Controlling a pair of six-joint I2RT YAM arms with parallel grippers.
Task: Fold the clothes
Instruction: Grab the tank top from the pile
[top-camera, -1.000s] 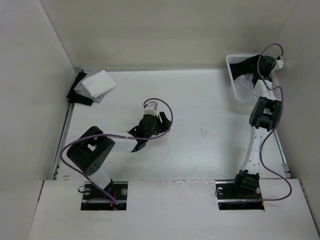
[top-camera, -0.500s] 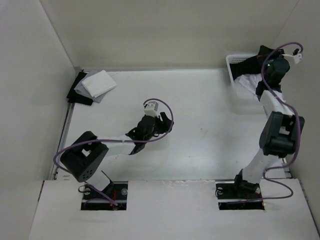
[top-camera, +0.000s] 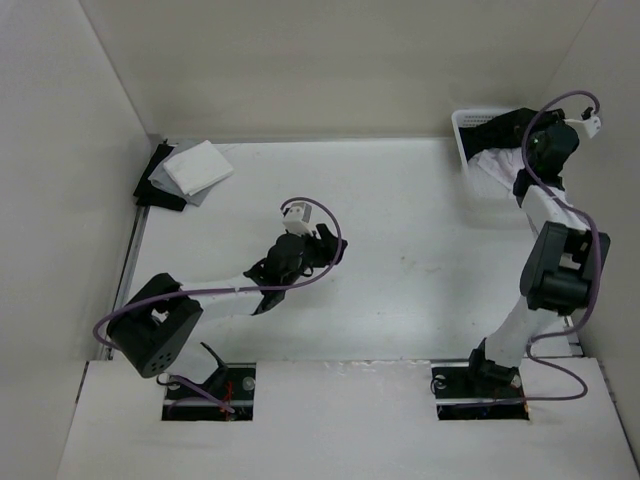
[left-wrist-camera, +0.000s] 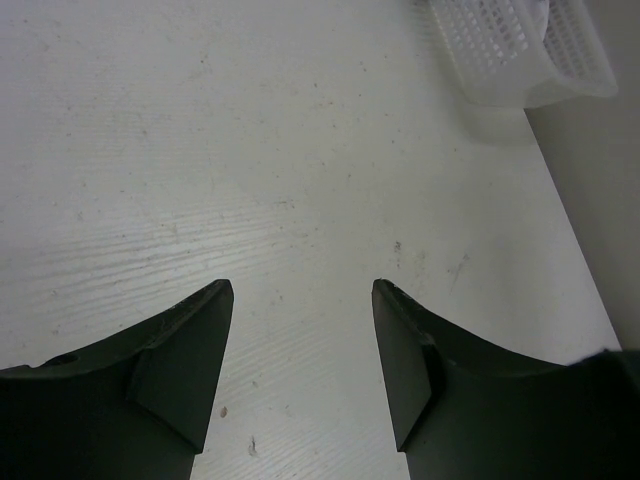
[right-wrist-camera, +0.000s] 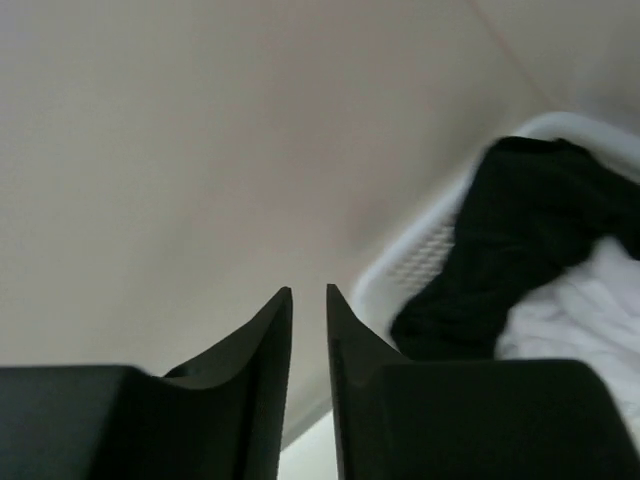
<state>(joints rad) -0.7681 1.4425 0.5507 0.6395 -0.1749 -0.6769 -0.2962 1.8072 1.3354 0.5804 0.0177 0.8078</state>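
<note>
Here we see the left gripper (left-wrist-camera: 300, 285), jaws wide apart, mid-frame; the right gripper (right-wrist-camera: 308, 290), jaws barely parted, near the black garment (right-wrist-camera: 510, 240), upper right.

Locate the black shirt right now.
Top view, far-right table corner: the plain black fabric garment lies in the white plastic basket, over white fabric, near the right hand.

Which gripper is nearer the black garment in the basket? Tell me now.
Right. The right gripper is up at the white basket, the black garment just ahead of its fingertips; the left gripper hangs over mid-table, far across from the basket.
</note>
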